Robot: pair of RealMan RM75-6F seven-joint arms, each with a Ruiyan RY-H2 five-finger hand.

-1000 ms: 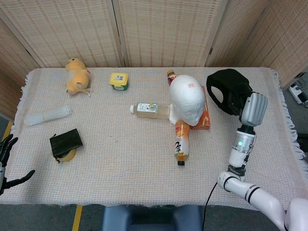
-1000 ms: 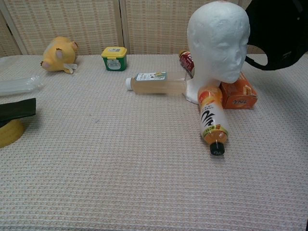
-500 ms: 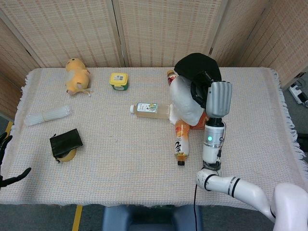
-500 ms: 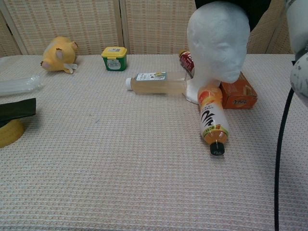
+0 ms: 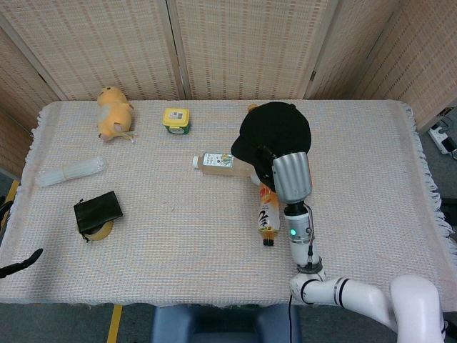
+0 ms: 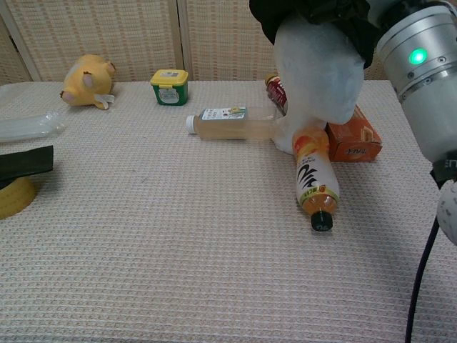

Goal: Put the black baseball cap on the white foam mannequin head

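Right hand (image 5: 268, 166): mostly hidden under the black baseball cap (image 5: 275, 130) at centre-right of the head view, with only dark fingers showing at the cap's lower edge above the silver forearm; it grasps the cap there. In the chest view the hand itself cannot be made out, only the silver forearm at the upper right of the frame. Left hand (image 5: 16, 263): dark fingertips at the lower left edge of the head view, off the table; too little shows to tell whether it is spread or curled.

The cap sits over the top of the white foam mannequin head (image 6: 316, 75), its brim pointing to the frame's left in the head view. In the chest view the cap covers the crown at the top of the frame, while the white face and neck remain exposed below it.

Around the base of the mannequin head: an orange bottle (image 6: 313, 176) lies on its side with its black lid toward the lower edge of the frame; an orange box (image 6: 355, 141) lies just to the right; a clear bottle of pale liquid (image 6: 232, 122) lies just to the left, white lid pointing left; a small dark red-labelled bottle (image 6: 275, 89) lies behind.

Farther out, toward the left of the frame: a green tub with a yellow lid (image 5: 176, 119), a yellow plush toy (image 5: 113, 112), a clear plastic packet (image 5: 71, 171), and a black wallet (image 5: 98, 211) resting on a yellow roll of tape (image 5: 101, 231). All lie on the woven tablecloth (image 5: 178, 250).
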